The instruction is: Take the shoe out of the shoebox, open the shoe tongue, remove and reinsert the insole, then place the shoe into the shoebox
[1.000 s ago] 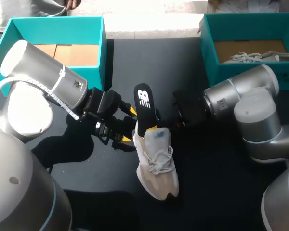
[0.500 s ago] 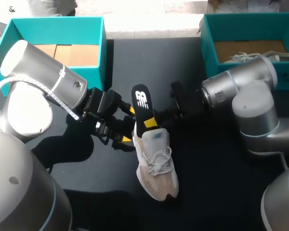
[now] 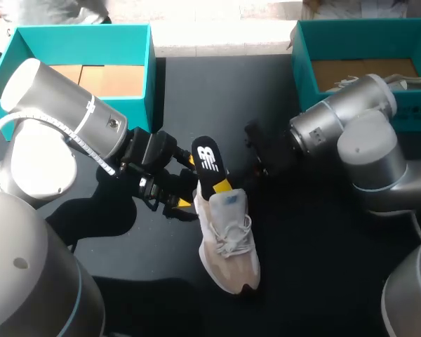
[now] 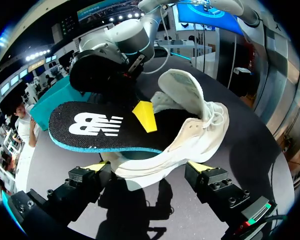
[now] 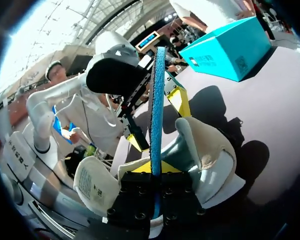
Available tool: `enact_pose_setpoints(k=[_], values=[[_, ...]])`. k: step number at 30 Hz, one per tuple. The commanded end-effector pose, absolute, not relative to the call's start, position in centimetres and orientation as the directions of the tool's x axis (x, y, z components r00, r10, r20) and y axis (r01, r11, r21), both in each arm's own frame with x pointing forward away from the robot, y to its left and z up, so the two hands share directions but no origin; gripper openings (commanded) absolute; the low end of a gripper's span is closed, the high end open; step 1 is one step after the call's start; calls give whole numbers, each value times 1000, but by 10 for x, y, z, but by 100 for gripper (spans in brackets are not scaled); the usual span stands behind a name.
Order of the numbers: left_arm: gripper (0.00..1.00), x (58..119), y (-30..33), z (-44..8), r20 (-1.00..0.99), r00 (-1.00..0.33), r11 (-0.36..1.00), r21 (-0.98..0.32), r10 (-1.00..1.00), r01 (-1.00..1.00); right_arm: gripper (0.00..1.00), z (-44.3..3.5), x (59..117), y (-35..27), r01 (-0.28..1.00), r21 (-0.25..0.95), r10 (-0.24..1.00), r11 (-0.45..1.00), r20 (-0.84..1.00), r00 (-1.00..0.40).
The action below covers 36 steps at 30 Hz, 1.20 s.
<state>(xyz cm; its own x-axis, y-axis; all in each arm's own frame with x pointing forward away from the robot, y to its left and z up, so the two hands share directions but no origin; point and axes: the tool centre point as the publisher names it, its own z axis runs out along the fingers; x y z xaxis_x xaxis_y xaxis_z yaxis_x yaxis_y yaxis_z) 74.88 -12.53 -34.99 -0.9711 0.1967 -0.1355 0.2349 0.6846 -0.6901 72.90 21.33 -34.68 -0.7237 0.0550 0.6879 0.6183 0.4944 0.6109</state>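
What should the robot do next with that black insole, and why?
Probably the right gripper should push the insole further into the shoe: it has sunk lower over the last second, yet much still sticks out, while the left gripper stays open near the shoe.

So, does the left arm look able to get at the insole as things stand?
Probably yes. The left gripper is open near the heel end of the shoe, so it is free. The right gripper clamps the insole, which stands partly inside the shoe.
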Motion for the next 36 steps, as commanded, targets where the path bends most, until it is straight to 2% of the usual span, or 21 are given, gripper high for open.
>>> enact_pose_setpoints(k=[1,8,9,10,12,15,21,22,23,24,25,36], values=[[100,748,-125,-350,-136,-971,686,-688,197,235,0,-350,719,209,631,570,69,526,711,-699],[100,748,-125,-350,-136,-971,686,-688,197,235,2,-351,721,208,641,545,96,541,717,-691],[100,748,-125,-350,-136,-971,686,-688,197,235,20,-349,723,209,631,554,93,543,707,-701],[100,748,-125,-350,-136,-971,686,-688,197,235,31,-347,725,210,625,564,90,539,700,-709],[100,748,-125,-350,-136,-971,686,-688,197,235,33,-343,730,213,612,573,87,546,687,-721],[100,748,-125,-350,-136,-971,686,-688,197,235,33,-337,735,217,595,587,81,549,671,-737],[100,748,-125,-350,-136,-971,686,-688,197,235,27,-334,745,224,582,608,70,540,656,-751],[100,748,-125,-350,-136,-971,686,-688,197,235,23,-334,746,225,582,609,70,539,656,-752],[100,748,-125,-350,-136,-971,686,-688,197,235,15,-334,747,225,581,610,70,538,655,-753],[100,748,-125,-350,-136,-971,686,-688,197,235,3,-336,747,225,582,610,72,538,655,-752],[100,748,-125,-350,-136,-971,686,-688,197,235,0,-337,747,225,588,600,75,542,662,-746],[100,748,-125,-350,-136,-971,686,-688,197,235,0,-348,709,210,658,470,154,589,734,-662]])
